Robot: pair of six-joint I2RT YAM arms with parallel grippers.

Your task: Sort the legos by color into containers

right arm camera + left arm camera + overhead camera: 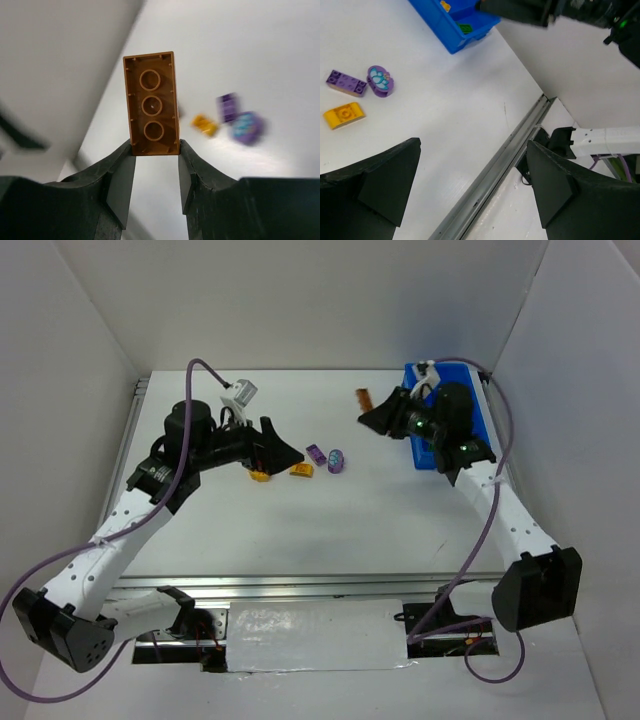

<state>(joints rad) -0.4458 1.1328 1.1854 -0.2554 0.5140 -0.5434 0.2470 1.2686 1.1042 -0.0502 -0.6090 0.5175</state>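
near blue tray (447, 37), right gripper (155, 147) clamps brown brick (151, 110)

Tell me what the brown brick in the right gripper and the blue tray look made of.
The brown brick: likely moulded plastic, smooth, slight sheen; its hollow underside shows three round tubes. The blue tray: probably plastic too, evenly coloured, glossy thin walls.

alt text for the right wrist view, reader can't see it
The right end effector grips a brown lego brick by its lower end, hollow underside facing the camera. Beyond, blurred on the white table, lie a yellow piece, a purple brick and a round purple piece.
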